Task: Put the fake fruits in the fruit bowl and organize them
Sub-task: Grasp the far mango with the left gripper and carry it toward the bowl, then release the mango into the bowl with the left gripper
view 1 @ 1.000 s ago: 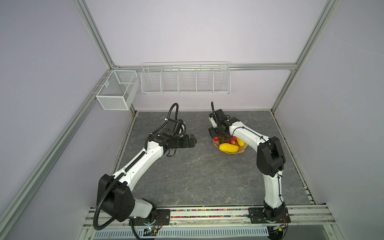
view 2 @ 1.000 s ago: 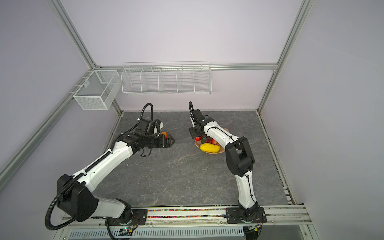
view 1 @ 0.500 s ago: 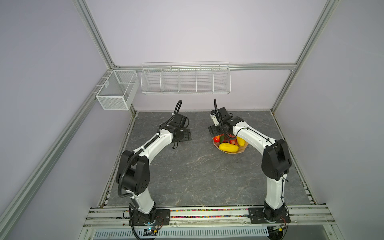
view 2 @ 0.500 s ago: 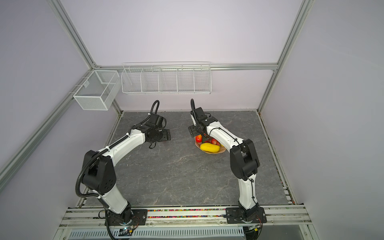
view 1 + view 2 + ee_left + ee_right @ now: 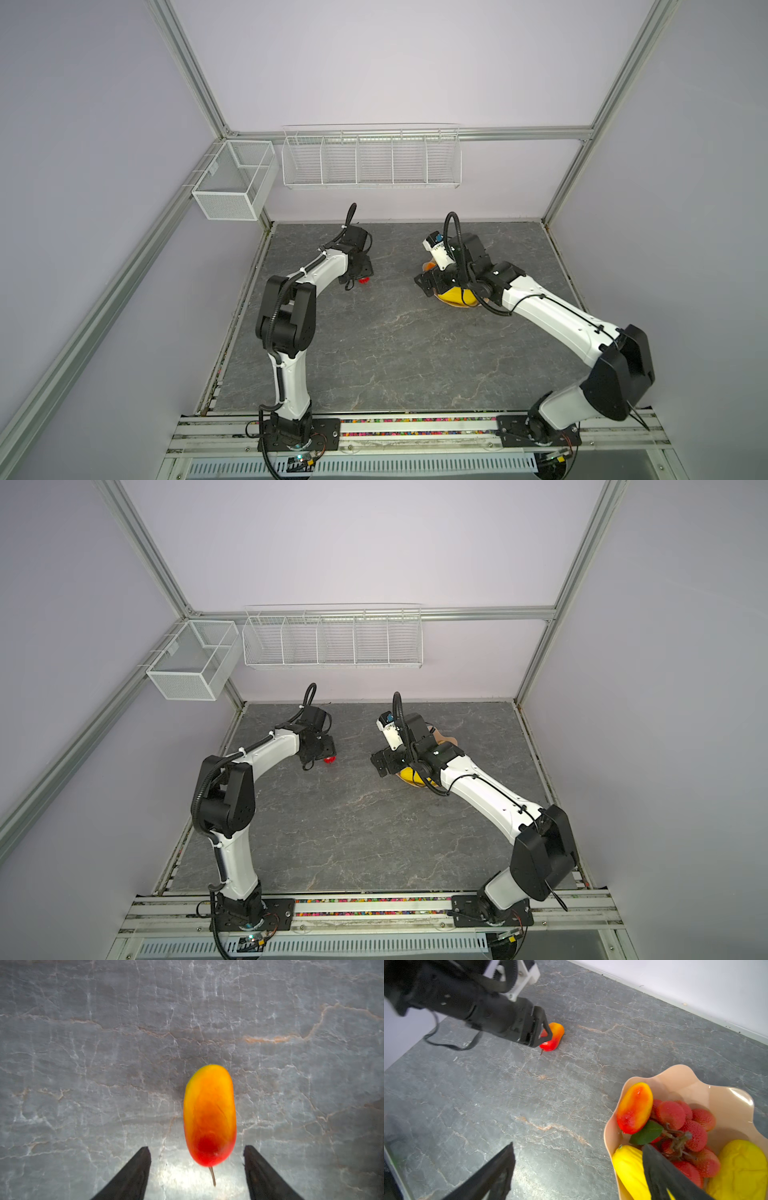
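The loose mango-like fruit [image 5: 208, 1113] lies on the stone tabletop [image 5: 83, 1064], well apart from the fruit bowl [image 5: 675, 1076]. It looks light, rigid and glossy, likely slippery, so pinch across its fat middle. Your left gripper [image 5: 197, 1148] straddles its red end, jaws apart, touching nothing; your right gripper [image 5: 578, 1145] gapes empty beside the bowl. In both top views the arms hide most of fruit and bowl.

The left arm [image 5: 316, 272] rises from its base to a bent elbow well behind the left gripper [image 5: 196, 1148]. The wrist is folded so the gripper points steeply down, jaws partly apart. The right arm [image 5: 552, 316] rises to a high elbow, then slopes down forward and left. The right gripper [image 5: 578, 1145] tilts down toward the left one, jaws spread wide.
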You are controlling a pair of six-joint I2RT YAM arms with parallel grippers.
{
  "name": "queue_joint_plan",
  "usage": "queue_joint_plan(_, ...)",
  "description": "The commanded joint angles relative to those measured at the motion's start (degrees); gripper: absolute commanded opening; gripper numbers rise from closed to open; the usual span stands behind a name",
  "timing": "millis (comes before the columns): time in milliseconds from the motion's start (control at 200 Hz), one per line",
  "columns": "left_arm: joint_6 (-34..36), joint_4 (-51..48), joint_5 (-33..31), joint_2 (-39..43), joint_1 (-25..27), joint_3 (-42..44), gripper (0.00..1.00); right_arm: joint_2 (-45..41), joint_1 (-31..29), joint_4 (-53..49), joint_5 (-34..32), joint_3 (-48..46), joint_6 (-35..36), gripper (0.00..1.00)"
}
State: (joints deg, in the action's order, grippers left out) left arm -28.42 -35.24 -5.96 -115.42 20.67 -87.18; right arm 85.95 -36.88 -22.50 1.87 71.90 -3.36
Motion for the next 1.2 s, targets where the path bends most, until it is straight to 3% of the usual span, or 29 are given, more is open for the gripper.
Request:
queue_joint_plan(0,-0.3,0.8,0.3,-2.5,-0.4,-2.8,0.7,-4.3,0.2,2.7,1.4,-4.7,-1.9,1.0)
queue_joint_plan(245,-0.8,0.9,1.8,-7.1,-0.3,-6.5,0.65,-7.8,0.9,0.9,-0.8,-8.0,-2.1,0.98)
queue_joint_plan(445,1.4,2.9,5.4,-8.7,-0.3,-7.9,0.45,-10.3,3.8,0.1,0.2,-9.0,-4.0,0.97)
queue_joint_plan(585,9.0,10.0,12.5,-5.8,0.8,-5.2,0.36,-14.4,7.6,0.7,1.9,-13.1,-5.7,0.96)
queue_joint_plan(725,14.4,15.3,19.6,-3.6,2.3,-4.3,0.33,-18.2,11.2,0.2,3.6,-16.8,-6.5,0.95)
queue_joint_plan(975,31.8,23.0,24.4,-1.4,9.6,-5.5,0.33,-24.6,15.8,-0.9,3.9,-20.9,-7.0,0.94)
queue_joint_plan(1200,38.8,34.9,30.6,-3.7,11.5,-7.1,0.33,-29.8,20.0,-2.4,6.3,-24.2,-6.9,0.92)
